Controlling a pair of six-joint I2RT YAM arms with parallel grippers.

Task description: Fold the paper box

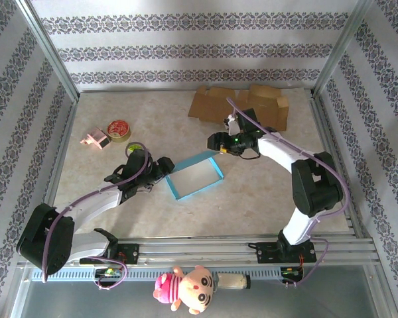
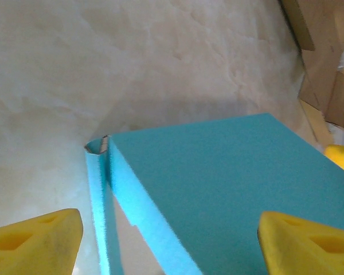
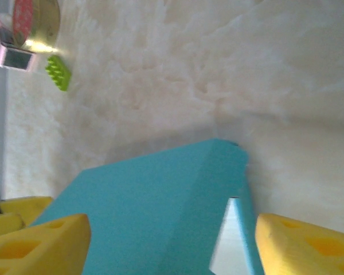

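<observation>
Left gripper [image 1: 164, 166] is seen left of centre in the top view, its wedge-shaped yellow fingers [image 2: 37, 240] spread wide about the left corner of the paper box [image 1: 196, 175]. That box, a matte teal sleeve with sharp creases, is laid mid-frame on the pale marbled table [image 1: 159, 112]. Right gripper [image 1: 215, 141] is likewise spread wide at its upper right corner. Brown cardboard [image 1: 239, 106] is piled at upper centre-right.
</observation>
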